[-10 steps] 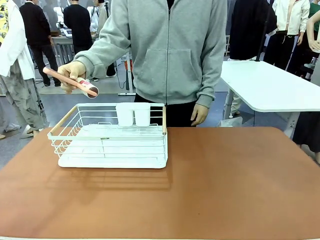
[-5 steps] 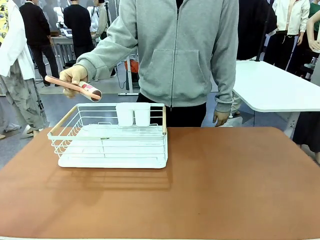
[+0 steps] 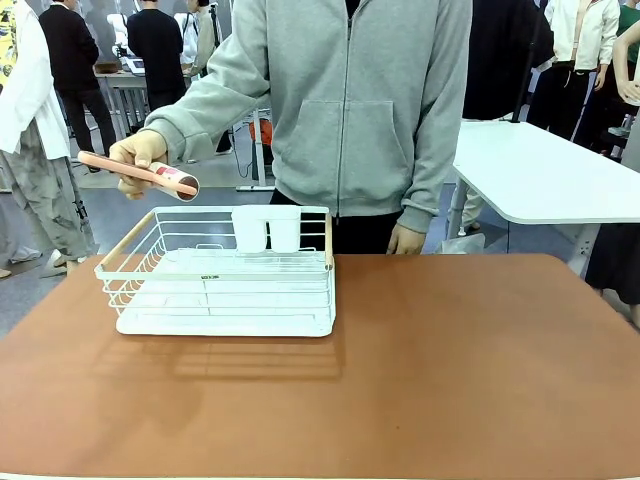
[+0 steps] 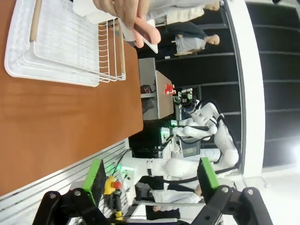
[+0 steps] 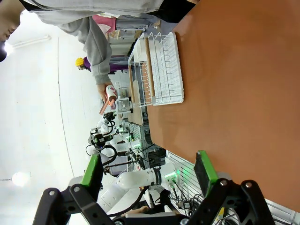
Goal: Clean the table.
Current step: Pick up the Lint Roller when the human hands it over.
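A glossy white table is standing at the right on a grey floor. Far at the back left, several people in dark clothes are standing near a grey desk. Another person in white is standing at the left edge. In the left wrist view, a dark panelled wall is showing.
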Motion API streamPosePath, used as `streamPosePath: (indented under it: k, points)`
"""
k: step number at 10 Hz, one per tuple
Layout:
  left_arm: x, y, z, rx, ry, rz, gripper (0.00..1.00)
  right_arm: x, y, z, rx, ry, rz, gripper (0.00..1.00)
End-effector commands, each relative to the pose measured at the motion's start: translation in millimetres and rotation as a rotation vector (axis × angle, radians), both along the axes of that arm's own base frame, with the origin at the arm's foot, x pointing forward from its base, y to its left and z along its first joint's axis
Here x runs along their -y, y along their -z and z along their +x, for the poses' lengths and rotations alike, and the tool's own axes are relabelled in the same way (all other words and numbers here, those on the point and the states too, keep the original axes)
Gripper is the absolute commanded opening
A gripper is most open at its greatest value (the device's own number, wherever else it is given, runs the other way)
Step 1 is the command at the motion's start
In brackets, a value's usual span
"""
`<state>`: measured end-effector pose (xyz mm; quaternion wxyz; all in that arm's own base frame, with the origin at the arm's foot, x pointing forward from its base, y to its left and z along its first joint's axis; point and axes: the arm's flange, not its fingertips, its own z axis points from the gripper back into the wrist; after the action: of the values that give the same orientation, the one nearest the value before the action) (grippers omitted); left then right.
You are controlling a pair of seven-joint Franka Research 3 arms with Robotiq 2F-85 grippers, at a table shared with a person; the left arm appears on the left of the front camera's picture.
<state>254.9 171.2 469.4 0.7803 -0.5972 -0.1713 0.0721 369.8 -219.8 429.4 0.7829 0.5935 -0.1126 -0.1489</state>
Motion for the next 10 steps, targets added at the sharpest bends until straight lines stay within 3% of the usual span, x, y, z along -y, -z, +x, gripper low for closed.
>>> streamPosePath:
  k: [1,4,10]
  points:
    - [37.3,-17.4,4.2,-0.092,-0.104,-0.018,1.0,-0.4,-4.7,-1.3,0.01,0.0,0.006,1.0]
    - [74.5,-28.8,16.6,-0.184,-0.23,-0.066,1.0,-0.4,-4.7,-1.3,0.01,0.0,0.006,1.0]
    - [110.8,-13.5,47.9,-0.29,-0.391,-0.047,1.0,-0.4,-4.7,-1.3,0.01,0.0,0.006,1.0]
